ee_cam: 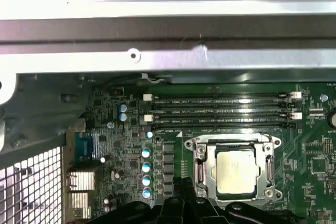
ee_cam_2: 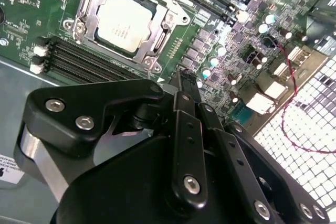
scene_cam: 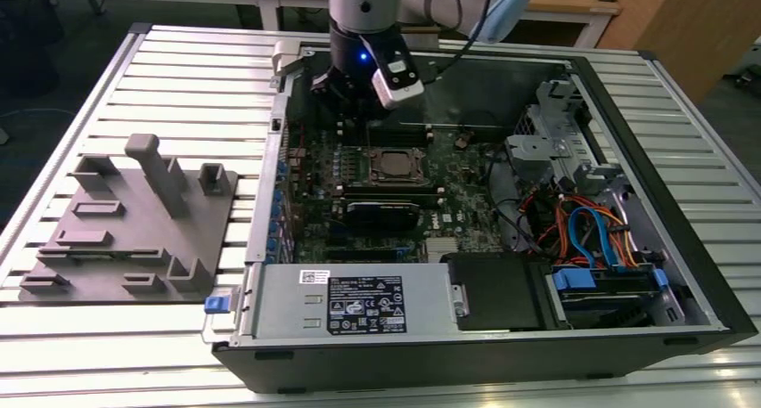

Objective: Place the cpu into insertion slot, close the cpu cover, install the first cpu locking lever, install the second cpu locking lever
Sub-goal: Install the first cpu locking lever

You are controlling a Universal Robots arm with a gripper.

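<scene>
The cpu [ee_cam: 237,170] [ee_cam_2: 123,20], a silver-topped square chip, lies flat in the insertion slot [ee_cam: 231,144] on the green motherboard [ee_cam: 310,166]. The cpu cover [ee_cam: 201,167] [ee_cam_2: 159,39], a silver frame, lies flat around the chip's edges, and the chip shows through its cut-out. Thin metal levers run along the frame's sides. In the exterior view the socket [scene_cam: 393,166] sits mid-board. My gripper [ee_cam_2: 181,80] [ee_cam: 181,184] [scene_cam: 356,105] hovers just beside the socket toward the case's back wall. Its black fingers are shut together with nothing between them.
Long black memory slots [ee_cam: 220,111] run beside the socket. The case's metal wall [ee_cam: 168,30] and a perforated grille [ee_cam: 31,182] stand close by. A power supply [scene_cam: 345,306], drive cage with cables [scene_cam: 583,239] and grey fixture [scene_cam: 131,230] surround the board.
</scene>
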